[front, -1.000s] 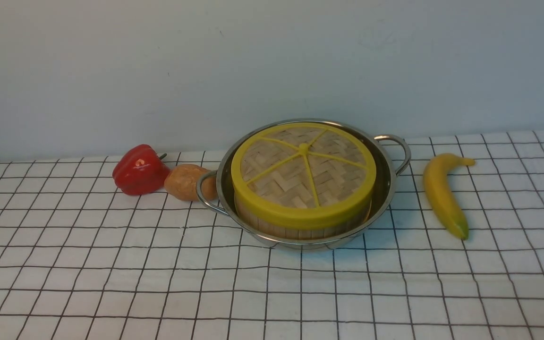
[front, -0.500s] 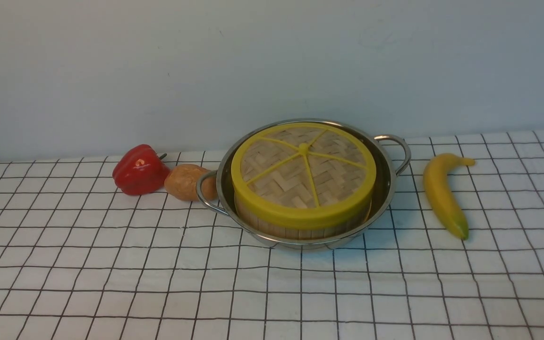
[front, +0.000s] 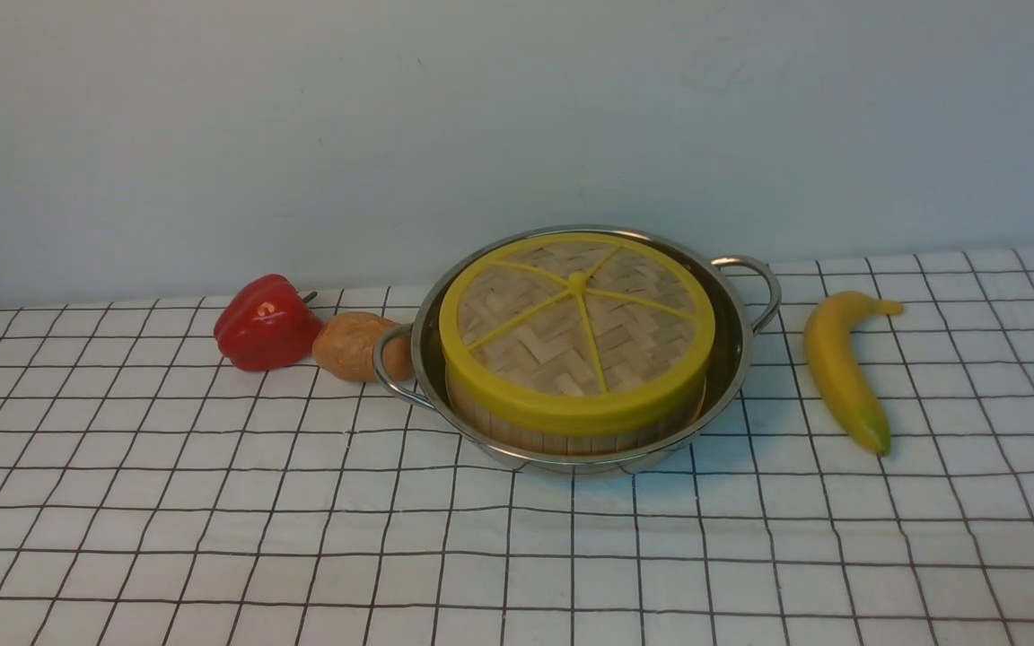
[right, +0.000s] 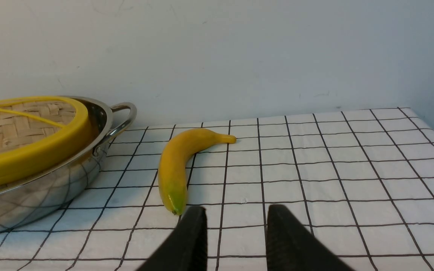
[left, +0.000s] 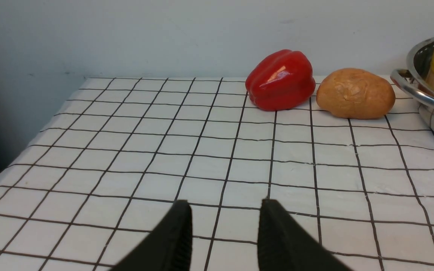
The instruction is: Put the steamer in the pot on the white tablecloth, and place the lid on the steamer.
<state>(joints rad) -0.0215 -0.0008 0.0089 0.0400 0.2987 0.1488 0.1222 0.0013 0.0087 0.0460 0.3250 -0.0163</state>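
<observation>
The steel pot (front: 732, 359) stands on the white tablecloth (front: 302, 538) at the back middle. The steamer (front: 571, 435) sits inside it, only its slatted side showing. The lid (front: 576, 327) lies flat on top of the steamer. Neither gripper shows in the front view. My left gripper (left: 224, 210) is open and empty above the cloth, well short of the pot's left handle (left: 403, 77). My right gripper (right: 236, 214) is open and empty above the cloth, to the right of the pot (right: 32, 199) and the lid (right: 25, 150).
A red pepper (front: 266, 323) and a brown potato (front: 355, 345) lie just left of the pot's handle. A yellow banana (front: 840, 368) lies to the pot's right, its green tip near my right gripper (right: 175, 201). A pale wall stands behind.
</observation>
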